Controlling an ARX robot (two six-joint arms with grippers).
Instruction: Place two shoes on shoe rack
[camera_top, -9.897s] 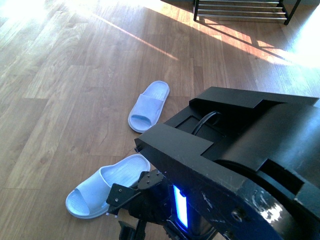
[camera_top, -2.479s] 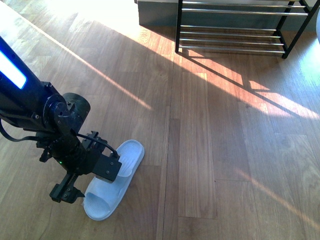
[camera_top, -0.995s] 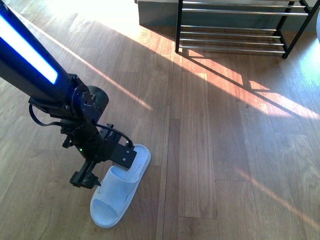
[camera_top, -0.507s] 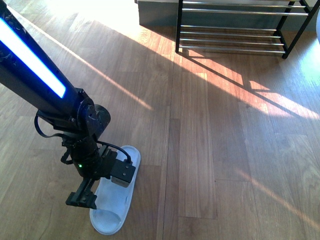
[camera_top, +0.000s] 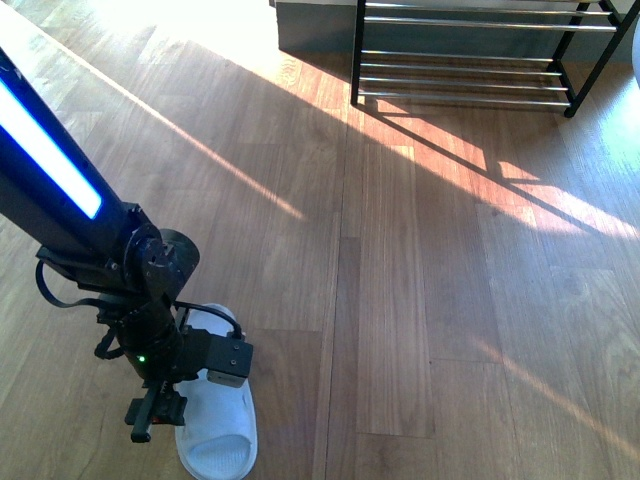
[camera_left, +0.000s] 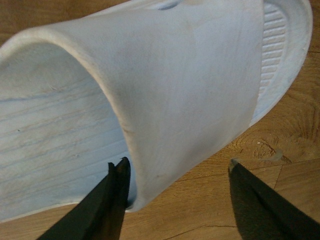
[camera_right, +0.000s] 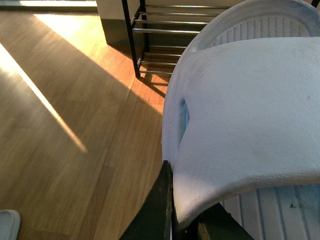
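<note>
Shoe rack (camera_top: 470, 70): upper tiers cut by top edge, front view. Floor slide (camera_top: 220, 450): middle hidden under left tool (camera_top: 152, 415); only sliver at right wrist view's edge. Held slide (camera_right: 250, 125): overruns frame, hides most of right tool (camera_right: 185, 220), part of rack.

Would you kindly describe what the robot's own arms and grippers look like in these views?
The left arm is black, with a bright blue-white light strip along it, a round joint, looping black cables and a small green light. The left gripper has two slim, black, tapering fingers. Of the right gripper only dark, wedge-shaped finger parts show.
</note>
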